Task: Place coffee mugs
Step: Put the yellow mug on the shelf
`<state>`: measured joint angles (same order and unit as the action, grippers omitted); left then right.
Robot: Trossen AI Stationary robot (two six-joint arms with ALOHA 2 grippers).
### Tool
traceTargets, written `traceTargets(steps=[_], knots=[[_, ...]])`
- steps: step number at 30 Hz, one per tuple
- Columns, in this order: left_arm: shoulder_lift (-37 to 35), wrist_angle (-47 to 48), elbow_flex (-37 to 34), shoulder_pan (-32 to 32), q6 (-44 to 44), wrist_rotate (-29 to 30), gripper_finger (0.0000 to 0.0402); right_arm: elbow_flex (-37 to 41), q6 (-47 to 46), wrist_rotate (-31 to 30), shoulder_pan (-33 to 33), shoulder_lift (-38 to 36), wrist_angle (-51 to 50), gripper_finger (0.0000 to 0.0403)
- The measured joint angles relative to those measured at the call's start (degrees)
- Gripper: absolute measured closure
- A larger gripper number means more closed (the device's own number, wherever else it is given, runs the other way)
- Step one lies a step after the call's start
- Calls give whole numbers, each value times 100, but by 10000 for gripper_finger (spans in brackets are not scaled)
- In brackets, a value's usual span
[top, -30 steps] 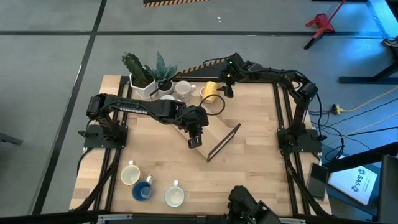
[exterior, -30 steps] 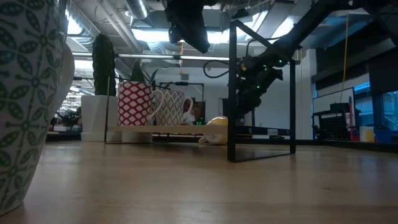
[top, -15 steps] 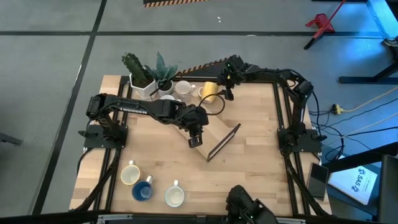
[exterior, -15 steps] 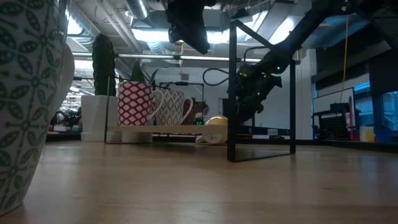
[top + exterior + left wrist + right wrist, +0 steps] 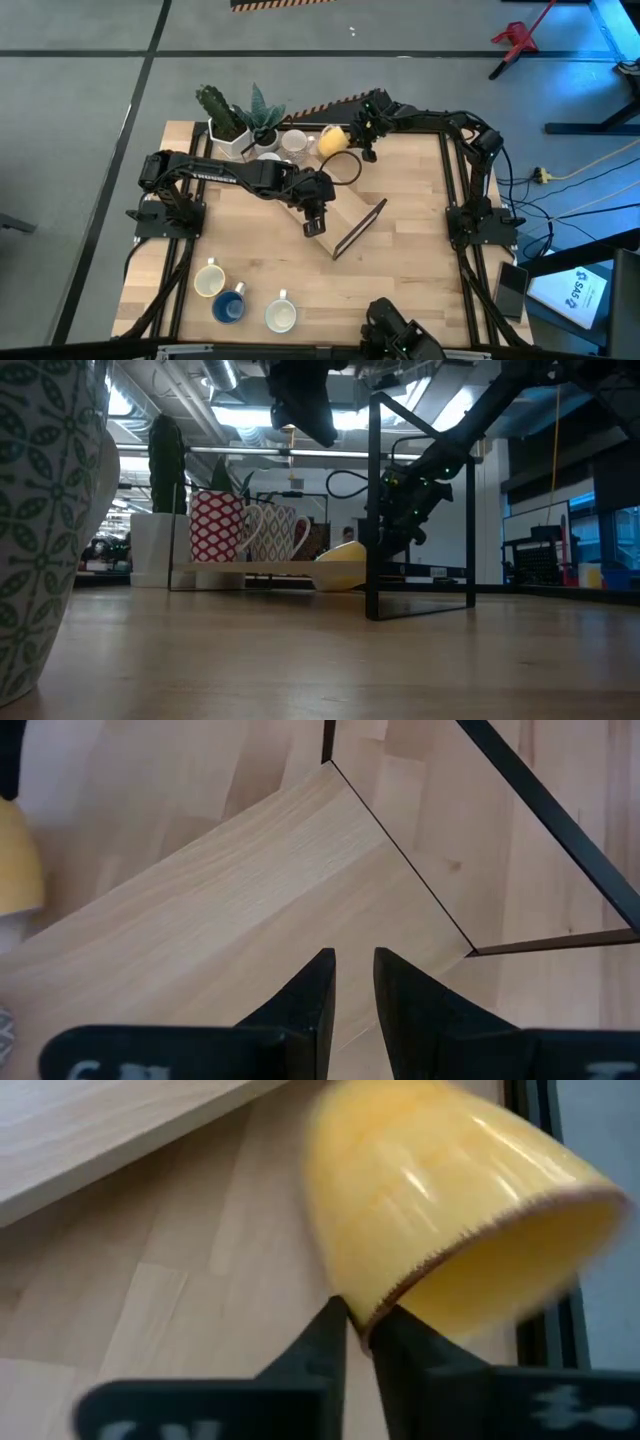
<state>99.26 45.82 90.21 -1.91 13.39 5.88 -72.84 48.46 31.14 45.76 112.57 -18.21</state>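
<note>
A yellow coffee mug (image 5: 332, 140) lies tipped at the table's far edge, with my right gripper (image 5: 358, 140) shut on it. The wooden tray (image 5: 345, 205) with its black frame (image 5: 420, 500) stands mid-table. My left gripper (image 5: 313, 222) hovers over the tray's near-left end, its fingers (image 5: 320, 985) a narrow gap apart with nothing seen between them. A cream mug (image 5: 208, 280), a blue mug (image 5: 229, 305) and a white mug (image 5: 281, 315) stand upright near the front left. Two patterned mugs (image 5: 245, 528) stand by the plants. My right gripper pinches the yellow mug's rim (image 5: 400, 1295), one finger on the outer wall and one inside the mouth. The fingers come from the table's right, slanting down. The mug lies tilted on its side, mouth toward the gripper; whether it rests on the table I cannot tell.
Two white pots with green plants (image 5: 235, 125) stand at the far left corner. A large patterned mug (image 5: 45, 510) fills the low view's left edge. Bare wood lies between the tray and the front edge, right of the three mugs.
My right gripper has come down onto the yellow mug. The mug has tipped over and shifted a little toward the far left, its side now turned upward in the high view.
</note>
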Motion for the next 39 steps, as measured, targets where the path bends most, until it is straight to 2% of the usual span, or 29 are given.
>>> traceTargets(steps=[3,14,21,31,39], knots=[[0,0,0,1,0,122,335,2,2,-11,-4,0,-20,396],[0,0,0,1,0,240,335,2,16,8,2,-2,-276,398],[0,0,0,1,-1,240,335,-4,28,-65,1,-23,-1036,400],[0,-2,-1,0,-2,240,335,9,293,-1339,-13,-563,-1818,402],[0,-2,-2,2,-2,240,335,6,709,-2627,-474,-835,-2365,403]])
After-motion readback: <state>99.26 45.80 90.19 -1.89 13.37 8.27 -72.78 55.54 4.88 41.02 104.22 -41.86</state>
